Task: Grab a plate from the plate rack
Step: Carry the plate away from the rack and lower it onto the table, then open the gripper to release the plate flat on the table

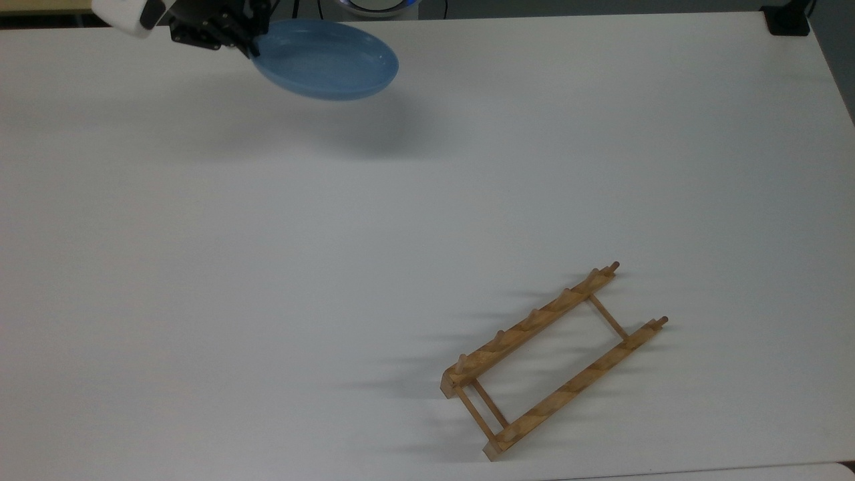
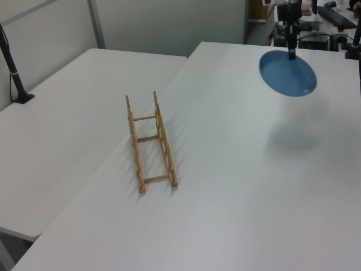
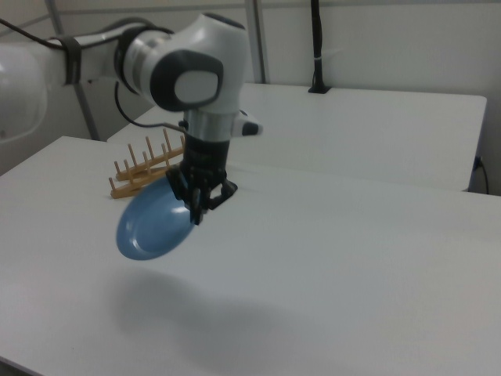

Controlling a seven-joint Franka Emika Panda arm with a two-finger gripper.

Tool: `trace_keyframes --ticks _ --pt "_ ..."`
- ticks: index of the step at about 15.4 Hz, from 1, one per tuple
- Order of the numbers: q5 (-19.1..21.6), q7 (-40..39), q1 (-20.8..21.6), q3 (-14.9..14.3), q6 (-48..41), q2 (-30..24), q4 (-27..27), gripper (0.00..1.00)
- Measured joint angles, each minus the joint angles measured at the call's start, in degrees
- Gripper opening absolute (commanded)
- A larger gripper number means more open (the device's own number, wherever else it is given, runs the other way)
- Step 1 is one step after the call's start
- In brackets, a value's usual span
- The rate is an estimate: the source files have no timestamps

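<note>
Two fingers of my gripper [image 3: 200, 205] are clamped on the rim of the plate [image 1: 325, 60], nothing more, so the whole dish hangs off one edge. It rides in the air, tilted, with its shadow on the table [image 1: 267, 267] below and a clear gap between them. In the top view it sits at the far upper left; the rack [image 1: 553, 361] lies well apart, toward the top view's lower right, with no dish in it.

My worry is that one-edge pinch. A smooth rim gives little to bite on, and the plate's weight levers against my fingers, so I judge a quick swing or a sudden stop could make it pivot in the grip or slip out and drop to the table. Bringing it down while tilted could also land the low edge first and twist it free.

My wrist points nearly straight down in the right view, with the plate slung below and toward the right view's left. The white forearm [image 3: 188, 74] bends in from the right view's upper left. In the left view I hang at the far end of the table, above the plate's back rim.
</note>
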Motion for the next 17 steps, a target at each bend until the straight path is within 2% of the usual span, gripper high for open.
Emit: trace_keyframes --ticks 10,16,17 --pt "0.03 3.29 -0.42 -0.18 19.48 3.88 -9.06 0.00" --pt "0.03 3.29 -0.71 -0.29 23.86 7.64 -10.37 0.00" --pt "0.03 3.29 -0.71 -0.29 24.09 8.14 -10.40 0.07"
